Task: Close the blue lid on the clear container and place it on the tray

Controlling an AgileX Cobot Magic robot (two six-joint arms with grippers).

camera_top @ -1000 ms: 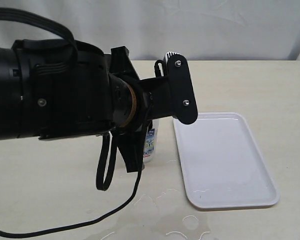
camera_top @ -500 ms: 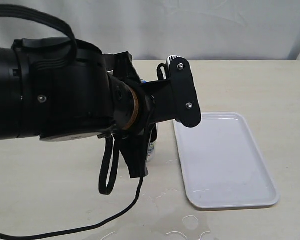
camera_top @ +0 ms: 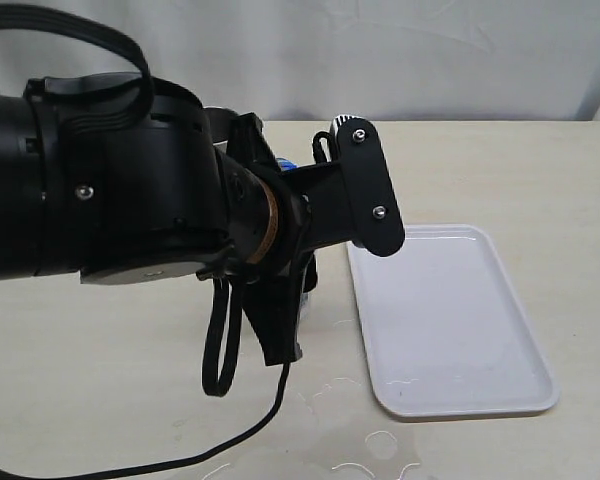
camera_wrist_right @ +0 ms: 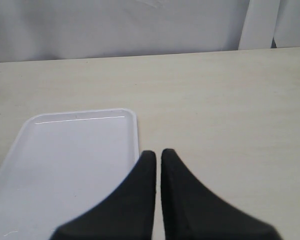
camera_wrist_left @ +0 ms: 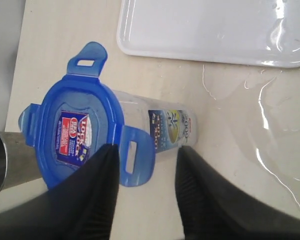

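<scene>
Beige tabletop (camera_top: 500,170), white curtain (camera_top: 380,50) behind; contents as follows.

Item: the tray (camera_top: 450,320), white, at 4 o'clock in the exterior view, nothing on it; wet puddles (camera_top: 360,440) on the table off its near corner, at 6 o'clock.

Item: the clear container (camera_wrist_left: 160,125), standing on the table at the tray's 9 o'clock, near it but off it; mostly hidden behind my left arm in the exterior view.

Item: the blue lid (camera_wrist_left: 80,130), seated on the container's mouth; the flaps that show stick out sideways.

Item: steel cup (camera_wrist_left: 5,160), just beside the container.

Item: my left gripper (camera_wrist_left: 147,150), above the lid, fingers parted, one flap in the gap, nothing clamped.

Item: my right gripper (camera_wrist_right: 158,155), fingers pressed together on nothing, away from the tray, out of the exterior view.
</scene>
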